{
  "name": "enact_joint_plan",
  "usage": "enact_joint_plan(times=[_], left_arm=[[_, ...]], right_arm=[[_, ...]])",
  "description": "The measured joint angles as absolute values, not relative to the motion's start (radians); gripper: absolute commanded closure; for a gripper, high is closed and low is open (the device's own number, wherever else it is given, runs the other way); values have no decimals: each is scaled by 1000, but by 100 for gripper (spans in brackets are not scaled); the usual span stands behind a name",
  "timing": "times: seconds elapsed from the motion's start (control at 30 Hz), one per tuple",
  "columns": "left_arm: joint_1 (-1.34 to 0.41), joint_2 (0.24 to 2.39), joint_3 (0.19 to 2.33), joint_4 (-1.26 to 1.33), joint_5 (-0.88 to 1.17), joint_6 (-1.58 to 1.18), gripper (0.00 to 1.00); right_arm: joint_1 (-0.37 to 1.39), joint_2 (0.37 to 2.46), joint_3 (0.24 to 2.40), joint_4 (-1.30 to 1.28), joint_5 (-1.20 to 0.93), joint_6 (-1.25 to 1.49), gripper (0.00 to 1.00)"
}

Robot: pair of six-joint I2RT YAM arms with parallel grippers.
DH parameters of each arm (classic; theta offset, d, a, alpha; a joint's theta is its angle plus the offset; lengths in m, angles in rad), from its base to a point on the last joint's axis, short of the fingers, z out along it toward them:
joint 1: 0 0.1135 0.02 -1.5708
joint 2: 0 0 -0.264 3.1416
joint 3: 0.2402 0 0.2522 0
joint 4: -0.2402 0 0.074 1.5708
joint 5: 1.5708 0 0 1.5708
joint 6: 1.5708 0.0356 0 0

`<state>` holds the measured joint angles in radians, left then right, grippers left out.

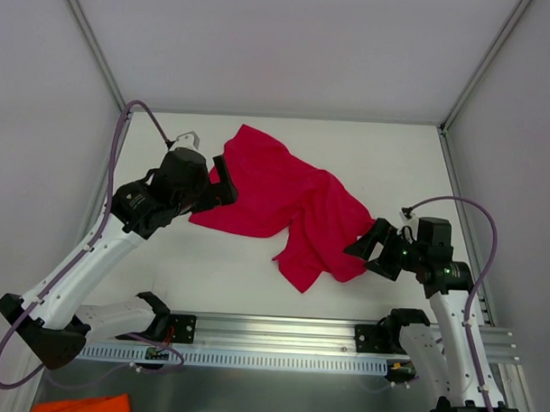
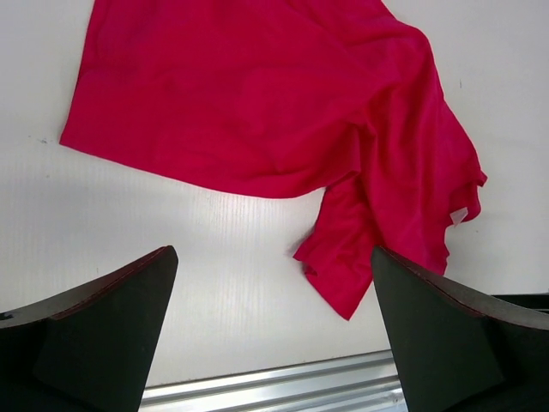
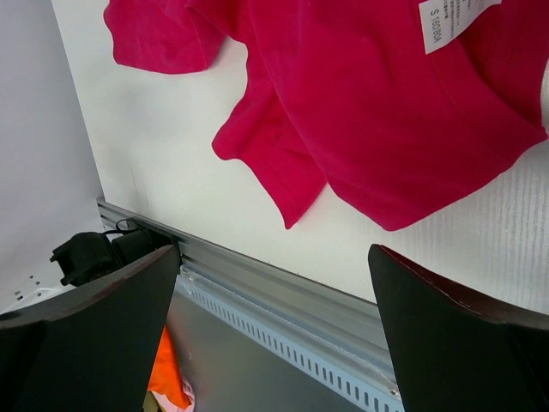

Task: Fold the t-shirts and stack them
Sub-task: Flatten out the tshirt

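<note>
One crimson-red t-shirt [image 1: 284, 202] lies crumpled and unfolded in the middle of the white table, a sleeve trailing toward the near edge. My left gripper [image 1: 223, 182] hovers at the shirt's left edge, open, with nothing between its fingers. In the left wrist view the t-shirt [image 2: 257, 94] spreads beyond the open left gripper [image 2: 273, 257]. My right gripper [image 1: 364, 245] sits at the shirt's right side, also open and empty. The right wrist view shows the t-shirt [image 3: 369, 103] with its white label [image 3: 455, 19] above the open right gripper [image 3: 274, 253].
An aluminium rail [image 1: 271, 332] runs along the table's near edge and carries both arm bases. Grey walls with metal posts enclose the left, right and back sides. An orange cloth [image 1: 83, 405] lies below the rail at the near left; the orange cloth [image 3: 167, 369] also shows by the right wrist.
</note>
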<state>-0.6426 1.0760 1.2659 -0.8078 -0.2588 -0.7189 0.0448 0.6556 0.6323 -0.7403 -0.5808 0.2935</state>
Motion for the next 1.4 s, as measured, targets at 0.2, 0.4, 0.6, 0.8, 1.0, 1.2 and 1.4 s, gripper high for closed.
enact_joint_plan(times=[0.2, 0.4, 0.6, 0.8, 1.0, 1.2, 1.4], left_arm=[[-623, 1098, 1265, -776, -212, -717, 1], [-600, 1127, 1260, -757, -186, -715, 1], [-600, 1127, 1253, -725, -146, -712, 1], [-598, 1127, 1240, -714, -120, -713, 1], [-587, 1127, 1239, -714, -109, -713, 1], [-584, 1127, 1239, -714, -104, -713, 1], [-580, 1127, 1239, -715, -104, -713, 1]], right_arm=[[45, 650, 588, -749, -583, 279, 0], [46, 611, 532, -797, -572, 257, 0], [46, 652, 514, -789, -534, 223, 4], [63, 708, 509, -760, -536, 237, 4], [71, 705, 487, -710, -549, 268, 7], [90, 722, 444, -670, -562, 310, 7], [110, 739, 436, -632, -562, 331, 8]])
